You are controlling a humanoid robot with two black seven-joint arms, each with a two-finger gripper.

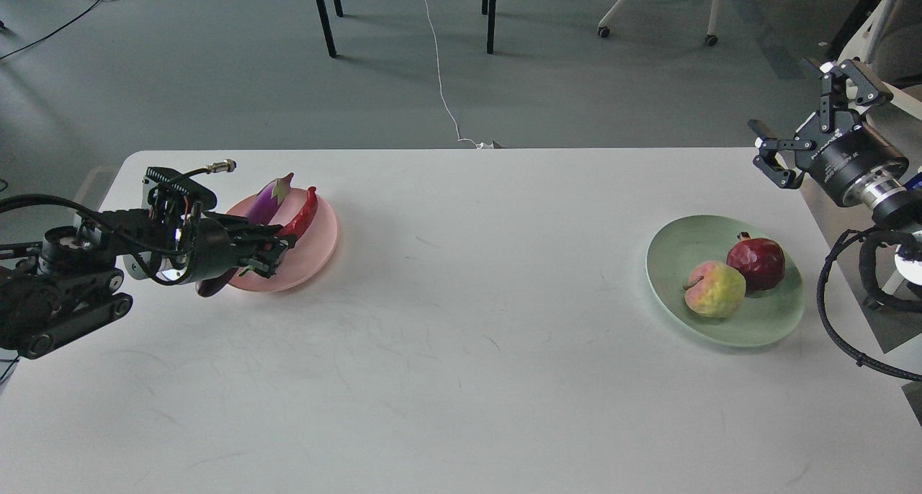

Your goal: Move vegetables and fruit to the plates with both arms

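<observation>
Overhanging pink plate (320, 245) rim, eggplant (265, 199); left end effector (272, 253) open.

The table (446, 321) under my arms looked a smooth, matt white, faintly scuffed. The pink plate (317, 253) and green plate (756, 325) seemed satiny plastic. The eggplant (268, 197) and chili (304, 213) were glossy; the pomegranate (758, 262) shone dully, faceted; the apple-like fruit (714, 289) looked matt and bumpy. My right gripper (810, 112) was matt black, with a bright metal ring behind it.
</observation>
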